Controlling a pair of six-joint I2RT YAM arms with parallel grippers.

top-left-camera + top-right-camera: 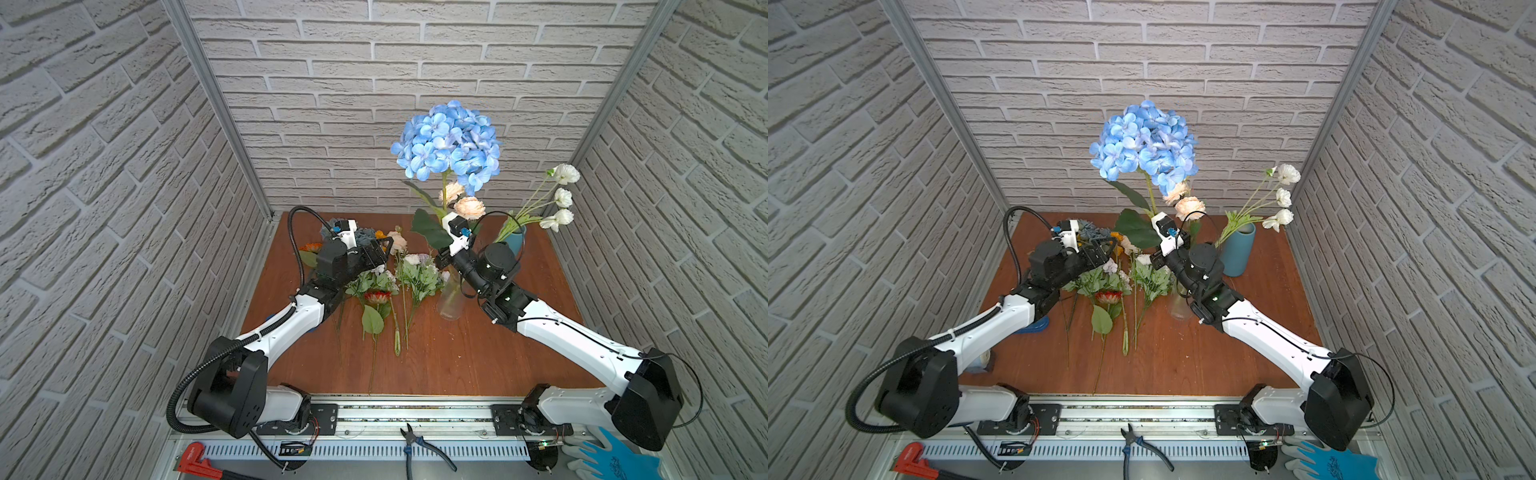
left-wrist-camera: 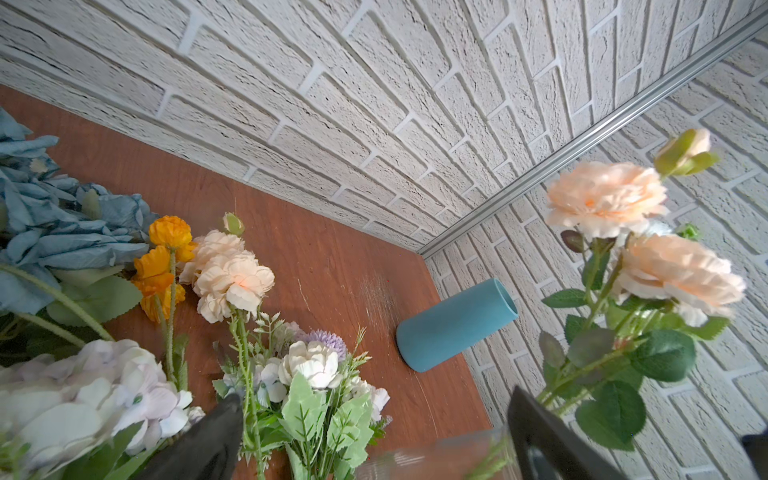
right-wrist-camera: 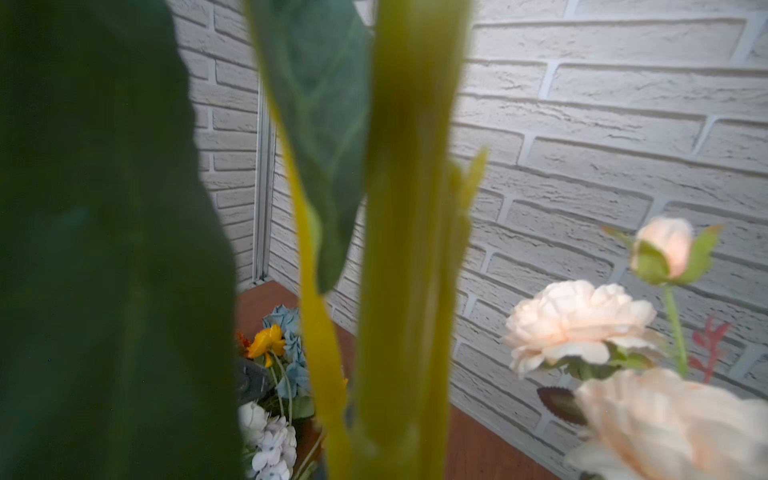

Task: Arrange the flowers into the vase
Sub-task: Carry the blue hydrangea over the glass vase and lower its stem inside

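Top views, both: right tool (image 1: 439, 261) pressed together on green stem of blue hydrangea (image 1: 449, 141), held upright, bloom high over clear glass vase (image 1: 451, 303); lower stem end hidden behind arm. Peach roses (image 1: 468, 207) standing in same vase. Left tool (image 1: 380, 252) spread wide, gripping nothing, well above loose flowers (image 1: 417, 276) lying on worktop (image 1: 478, 353). White poppies (image 1: 563, 195) in blue vase (image 1: 517, 245), far right corner.

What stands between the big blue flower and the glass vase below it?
The peach roses already stand in the glass vase, right beside the stem of the blue hydrangea that the right pincer holds. Their leaves could crowd the opening, which the arm hides.
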